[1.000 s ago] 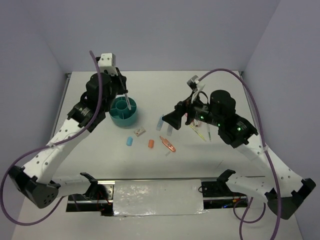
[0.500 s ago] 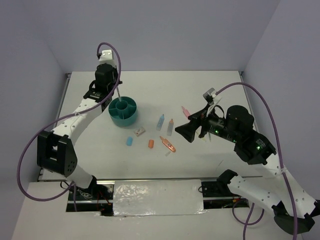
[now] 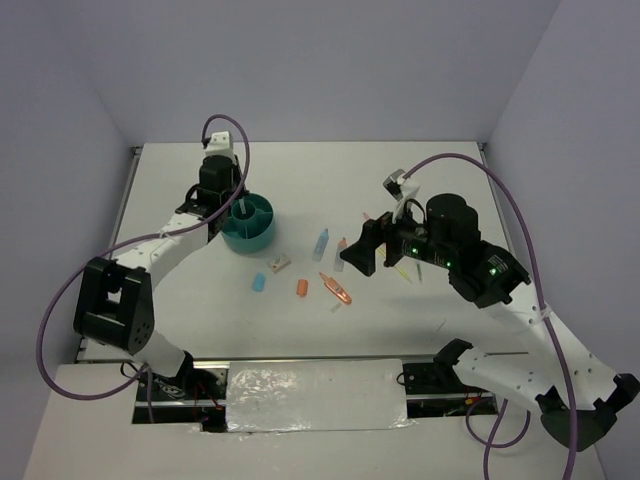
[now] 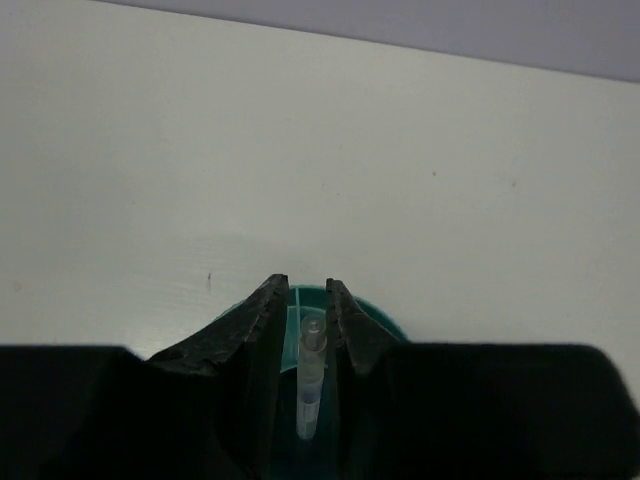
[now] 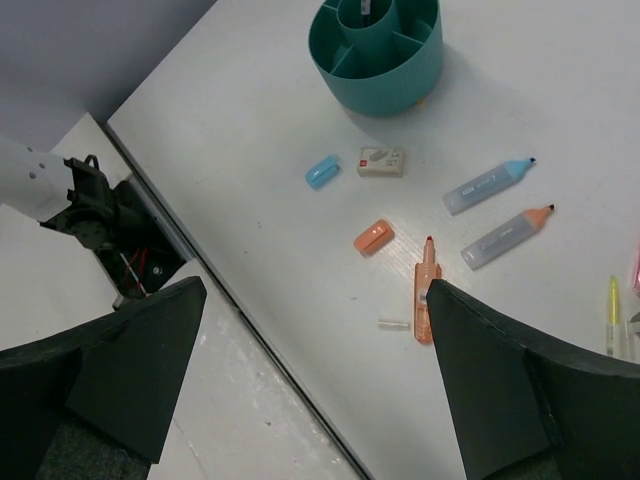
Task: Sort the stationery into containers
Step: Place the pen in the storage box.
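Top external view: against the picture from half a second before, the left hand (image 3: 240, 204) has moved from the far-left rim of the teal organizer (image 3: 262, 236) to a spot over its inside. The right hand (image 3: 360, 250) has drawn in a little toward the middle of the surface (image 3: 430, 180). The loose stationery lies where it lay.

The left arm runs from the near-left edge up toward the far-left corner, its wrist bent down over the organizer. In the left wrist view its fingers (image 4: 266, 310) stand narrowly apart on either side of a clear pen (image 4: 311, 385), which stands upright in the organizer. Whether they press on it I cannot tell.

The right arm reaches from the near-right corner toward the centre, its hand held above the surface with the fingers (image 5: 130, 370) spread wide and nothing between them. Below it lie a blue marker (image 5: 488, 186) and an orange marker (image 5: 505, 236) side by side. Nearer the front edge are an orange pen (image 5: 427, 290) and an orange marker cap. A blue marker cap and a whitish eraser (image 5: 381, 161) lie just beside the organizer.
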`<action>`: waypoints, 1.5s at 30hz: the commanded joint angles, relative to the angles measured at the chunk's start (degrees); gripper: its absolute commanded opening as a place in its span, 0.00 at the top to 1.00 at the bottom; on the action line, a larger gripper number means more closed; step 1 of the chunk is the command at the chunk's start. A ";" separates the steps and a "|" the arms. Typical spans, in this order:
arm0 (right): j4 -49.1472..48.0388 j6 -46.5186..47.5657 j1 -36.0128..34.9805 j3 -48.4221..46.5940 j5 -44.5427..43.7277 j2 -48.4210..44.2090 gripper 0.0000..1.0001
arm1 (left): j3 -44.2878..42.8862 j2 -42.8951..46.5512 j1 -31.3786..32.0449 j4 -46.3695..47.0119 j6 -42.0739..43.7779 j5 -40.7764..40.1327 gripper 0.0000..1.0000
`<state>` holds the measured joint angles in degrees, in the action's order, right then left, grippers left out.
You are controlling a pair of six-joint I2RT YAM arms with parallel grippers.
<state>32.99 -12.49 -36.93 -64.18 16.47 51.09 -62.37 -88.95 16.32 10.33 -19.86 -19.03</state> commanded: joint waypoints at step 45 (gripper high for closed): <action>-1.61 -0.78 21.02 10.91 -16.91 34.43 0.38 | -1.00 41.48 0.73 -49.27 -7.30 23.77 0.01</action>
<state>35.75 -12.56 -17.37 -54.85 -0.84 87.64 -62.87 -48.53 16.73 -39.62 -28.45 3.40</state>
